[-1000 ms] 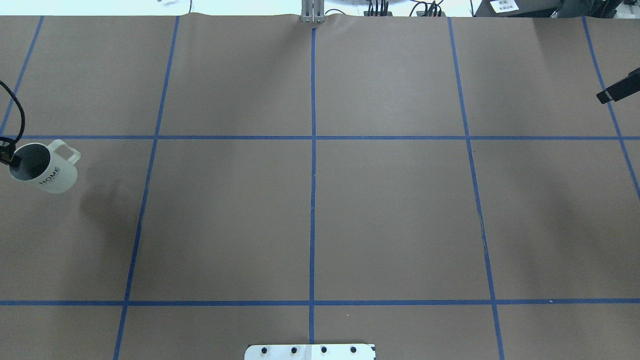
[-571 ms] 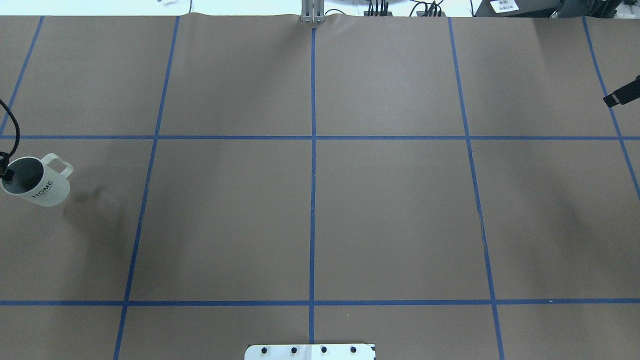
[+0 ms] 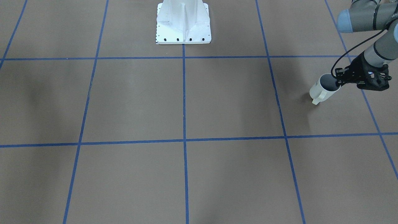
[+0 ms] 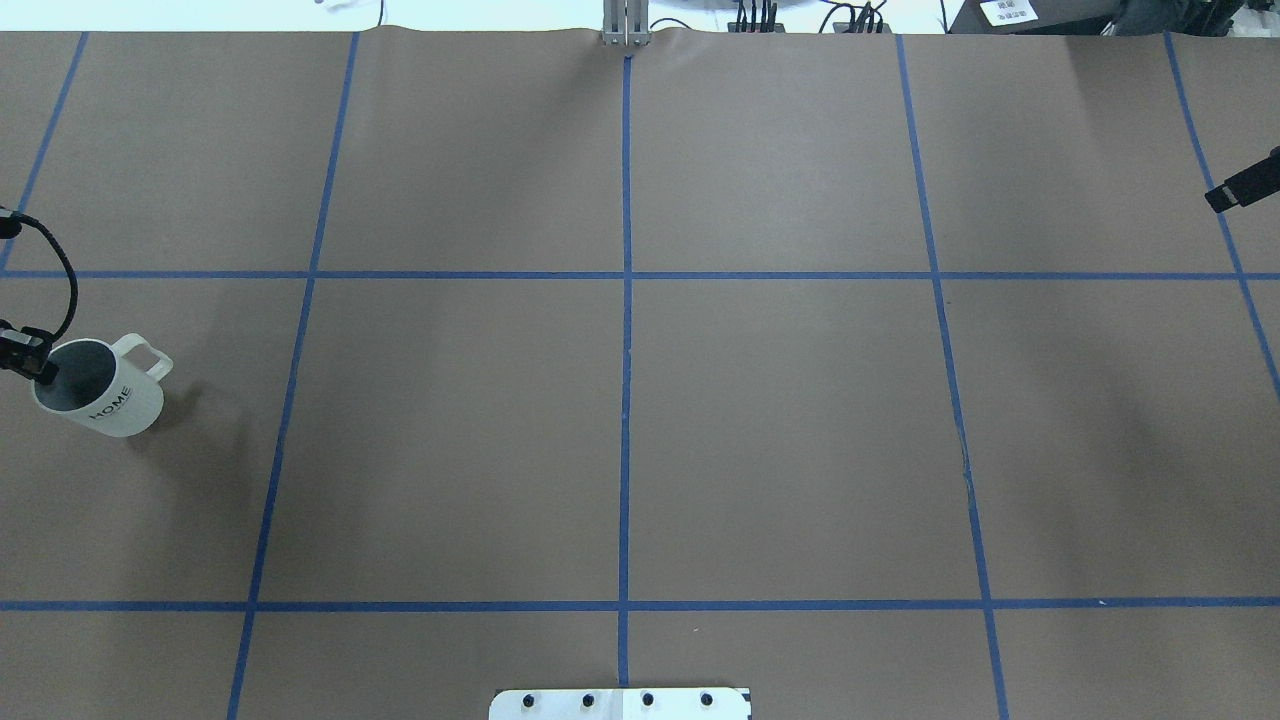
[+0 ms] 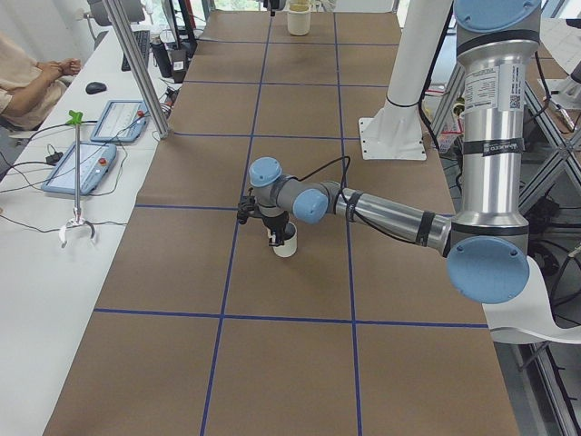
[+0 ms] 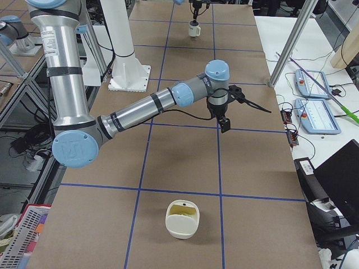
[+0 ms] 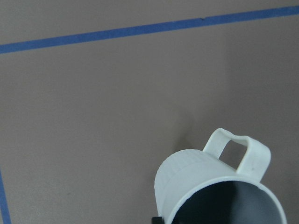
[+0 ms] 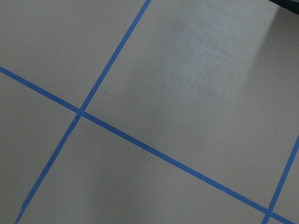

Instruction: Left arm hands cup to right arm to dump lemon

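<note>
Plainly, the jaws of the left gripper [image 3: 337, 83] were clamped on the rim of the cup [image 3: 321, 90], one finger dipping into its grey mouth. The cup was tilted, its handle pointing in toward the middle of the desk, down near the desk [image 3: 217, 102] and far out on the base's left side. On the base's opposite side the right gripper [image 4: 1240, 187] hung above the desk, and whether its jaws were open or closed could not be told.
</note>
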Robot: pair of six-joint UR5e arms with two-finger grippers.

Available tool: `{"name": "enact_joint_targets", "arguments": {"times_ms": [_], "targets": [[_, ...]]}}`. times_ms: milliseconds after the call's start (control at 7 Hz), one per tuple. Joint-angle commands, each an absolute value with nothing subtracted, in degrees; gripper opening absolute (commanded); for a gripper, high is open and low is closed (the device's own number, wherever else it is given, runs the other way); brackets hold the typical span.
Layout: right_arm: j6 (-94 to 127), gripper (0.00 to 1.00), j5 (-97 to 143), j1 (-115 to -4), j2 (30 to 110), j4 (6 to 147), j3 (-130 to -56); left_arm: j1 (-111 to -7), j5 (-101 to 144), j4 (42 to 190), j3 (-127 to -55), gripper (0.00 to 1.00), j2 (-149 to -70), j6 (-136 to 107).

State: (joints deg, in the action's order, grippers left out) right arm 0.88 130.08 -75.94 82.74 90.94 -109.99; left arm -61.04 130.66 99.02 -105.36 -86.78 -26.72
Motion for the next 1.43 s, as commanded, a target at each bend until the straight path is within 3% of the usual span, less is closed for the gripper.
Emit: {"name": "enact_joint_targets", "arguments": {"times_ms": [0,286,714,1000,1286], "targets": [[1.0,1.00,130.1,-75.9,82.4,91.3,-110.1,-60.6,130.6,98.8,-105.3,0.00,-86.7,-26.7],[1.0,1.00,130.1,-75.9,82.4,91.3,-110.2,-60.6,130.6,98.8,-105.3,0.43,-86.7,-26.6],[1.3,1.00,130.1,-76.0,81.9,93.1,-111.4,-60.7,130.7,99.1,-106.2,0.75,-86.8,-26.5],[1.3,1.00,130.0,-77.1,81.8,100.1,-116.3,-61.5,130.9,98.7,-112.1,0.87,-85.0,-26.4],[1.3,1.00,130.0,-78.2,81.7,102.6,-117.7,-64.2,130.9,98.5,-114.8,0.89,-83.8,-26.4]]}}
